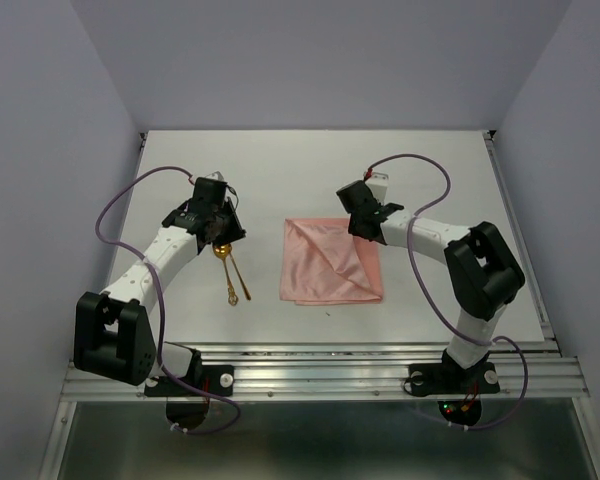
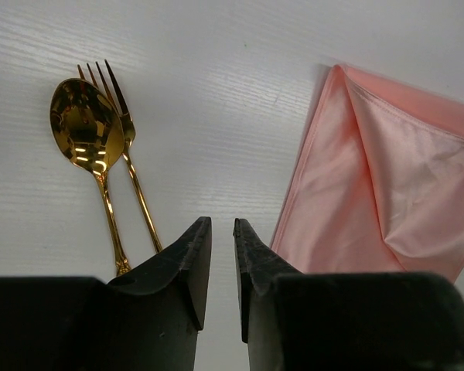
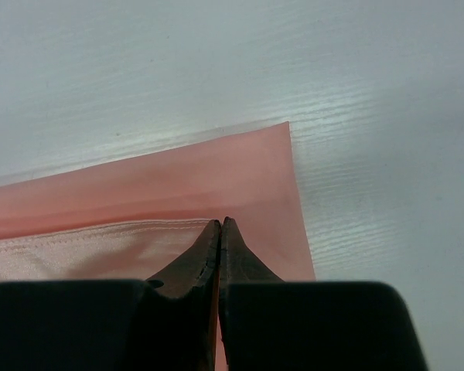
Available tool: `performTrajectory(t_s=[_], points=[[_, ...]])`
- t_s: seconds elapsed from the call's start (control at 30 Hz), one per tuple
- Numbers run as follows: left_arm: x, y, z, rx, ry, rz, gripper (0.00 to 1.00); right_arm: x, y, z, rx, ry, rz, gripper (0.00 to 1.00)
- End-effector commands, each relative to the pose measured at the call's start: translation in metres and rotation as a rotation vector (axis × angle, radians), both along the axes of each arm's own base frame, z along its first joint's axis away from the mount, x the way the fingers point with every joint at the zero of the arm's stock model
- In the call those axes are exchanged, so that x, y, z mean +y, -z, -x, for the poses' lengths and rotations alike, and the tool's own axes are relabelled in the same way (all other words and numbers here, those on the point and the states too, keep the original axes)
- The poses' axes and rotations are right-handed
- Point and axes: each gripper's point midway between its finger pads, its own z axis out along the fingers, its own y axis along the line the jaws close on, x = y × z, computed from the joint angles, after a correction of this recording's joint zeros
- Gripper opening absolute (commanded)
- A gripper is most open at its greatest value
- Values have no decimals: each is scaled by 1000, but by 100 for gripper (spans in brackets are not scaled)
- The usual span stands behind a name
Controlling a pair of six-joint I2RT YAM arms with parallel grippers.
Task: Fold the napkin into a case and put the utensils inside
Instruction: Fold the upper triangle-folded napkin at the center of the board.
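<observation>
Your left end effector (image 2: 223, 224) slightly parted, empty; utensils (image 2: 89, 127) on worktop (image 1: 430, 170) just to its left, handles running near-far; left arm nearer; napkin (image 1: 330, 262) folded mid-worktop; right end effector (image 3: 220, 222) closed over its far corner.

The salmon-pink napkin (image 1: 332, 262) lies folded flat, with diagonal creases. The gold utensils (image 1: 230, 272), a spoon (image 2: 89, 135) and a fork (image 2: 125, 131), lie side by side left of it.

Open lane of bare counter (image 1: 265, 255) between utensils (image 2: 87, 124) and napkin (image 1: 332, 265), enough for left gripper (image 2: 223, 226) with jaws slightly parted. Napkin's far right corner blocked by right gripper (image 3: 220, 222), jaws pressed together.
</observation>
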Motion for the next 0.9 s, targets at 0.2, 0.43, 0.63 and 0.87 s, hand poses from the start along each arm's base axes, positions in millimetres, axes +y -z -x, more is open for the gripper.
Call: performTrajectory(t_s=[0.2, 0.43, 0.63, 0.87], points=[[0, 0, 1, -4, 22, -3, 30, -2, -2, -21, -50, -5, -35, 2], [0, 3, 3, 3, 22, -5, 30, 2, -4, -31, -69, -47, -35, 1], [0, 2, 4, 5, 23, -2, 31, 1, -5, -39, -85, -43, -3, 1], [0, 3, 4, 8, 22, 0, 31, -10, -2, -39, -87, -9, 23, 2]])
